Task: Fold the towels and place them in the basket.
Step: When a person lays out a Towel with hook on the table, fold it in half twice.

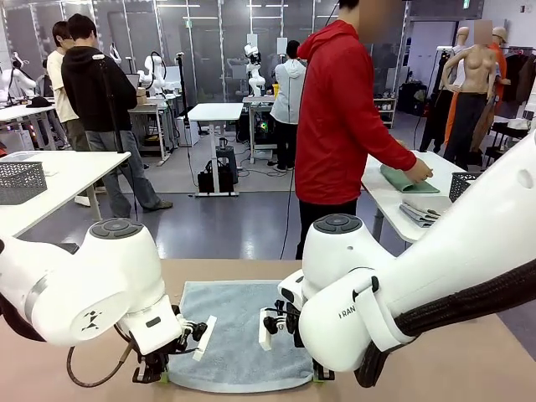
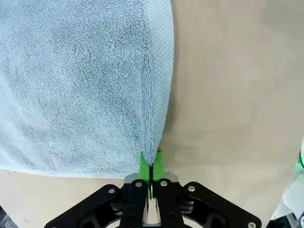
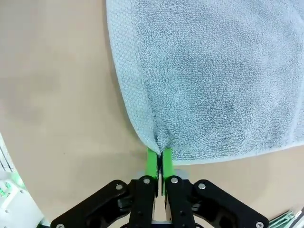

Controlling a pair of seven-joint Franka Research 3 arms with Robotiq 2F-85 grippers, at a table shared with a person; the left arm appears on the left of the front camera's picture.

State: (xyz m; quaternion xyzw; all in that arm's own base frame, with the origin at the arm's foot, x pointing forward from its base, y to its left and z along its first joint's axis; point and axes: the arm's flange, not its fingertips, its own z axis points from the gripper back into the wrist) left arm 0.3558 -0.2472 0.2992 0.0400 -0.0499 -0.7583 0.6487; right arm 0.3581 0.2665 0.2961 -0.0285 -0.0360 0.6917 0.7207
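Observation:
A pale blue-grey towel (image 1: 239, 331) lies flat on the tan table between my two arms. My left gripper (image 1: 159, 374) is shut on its near left corner, and the left wrist view shows the green pads (image 2: 150, 164) pinching the towel (image 2: 80, 85) at its hemmed edge. My right gripper (image 1: 319, 375) is shut on the near right corner, with the cloth (image 3: 213, 80) bunched between its pads (image 3: 159, 159). On a white table at the far right, a person's hand rests on a mint green towel (image 1: 400, 181), next to a dark mesh basket (image 1: 463, 186).
Bare tan table (image 2: 237, 95) lies on both sides of the blue-grey towel. The person in red (image 1: 339, 109) stands past the far edge. A second mesh basket (image 1: 21, 180) sits on a white table at the left. Folded grey cloth (image 1: 419, 213) lies on the right-hand table.

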